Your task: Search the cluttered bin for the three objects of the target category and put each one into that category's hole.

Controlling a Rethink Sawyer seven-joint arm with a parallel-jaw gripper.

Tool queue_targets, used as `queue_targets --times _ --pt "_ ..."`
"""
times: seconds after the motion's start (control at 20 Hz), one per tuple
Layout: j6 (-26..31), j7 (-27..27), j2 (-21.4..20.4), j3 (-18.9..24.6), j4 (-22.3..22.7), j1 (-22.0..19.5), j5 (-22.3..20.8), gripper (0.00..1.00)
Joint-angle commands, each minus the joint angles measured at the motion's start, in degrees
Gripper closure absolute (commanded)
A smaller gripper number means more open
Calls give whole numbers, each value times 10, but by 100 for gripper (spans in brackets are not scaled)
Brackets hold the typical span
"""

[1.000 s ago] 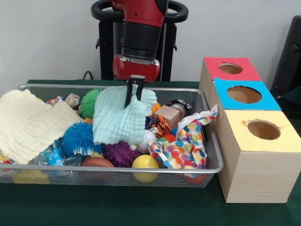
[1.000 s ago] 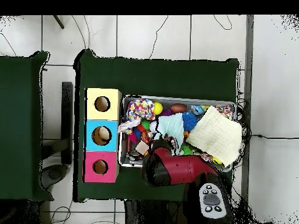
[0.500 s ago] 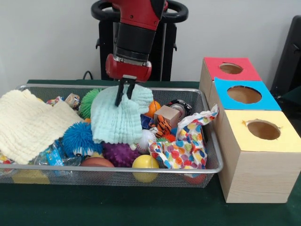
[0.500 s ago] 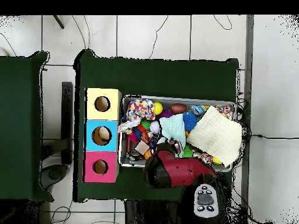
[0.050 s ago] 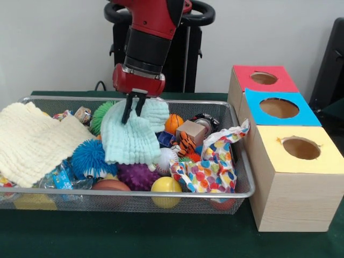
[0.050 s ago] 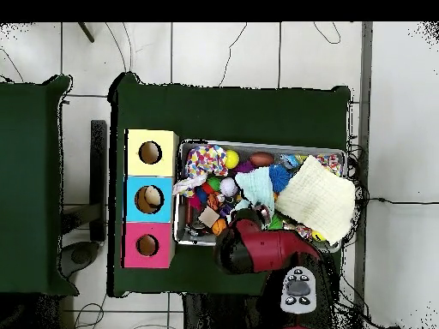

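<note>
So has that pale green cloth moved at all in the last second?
Yes. The pale green cloth, pinched in the pincer, has shifted left in the front view, away from the coloured boxes, uncovering an orange ball.

Three holes (image 5: 280,107), two cloths (image 5: 32,141)

A wire bin (image 5: 236,161) sits on the desk (image 5: 134,236), crammed with toys. Just to its right in the front view stands a row of three boxes (image 5: 279,110), each with a hole on top. One cloth (image 5: 32,142) lies at the bin's left end; another cloth (image 5: 131,137) hangs over the middle from the end effector (image 5: 133,107).
</note>
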Motion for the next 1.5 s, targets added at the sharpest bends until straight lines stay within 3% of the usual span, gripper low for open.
queue_targets --times 0.05,0.25,0.3,0.9,1.0,1.3,1.5 --pt "35 35 34 19 -46 -15 -22 100" --pt "73 15 35 22 -54 -14 -25 100" --pt "74 16 35 22 -54 -13 -25 0" --pt "67 25 28 40 -46 -24 -19 0" --pt "53 31 20 70 -27 -49 -20 0" --pt "58 40 -16 234 53 -165 -9 0" --pt "62 40 -29 247 58 -170 -7 0"
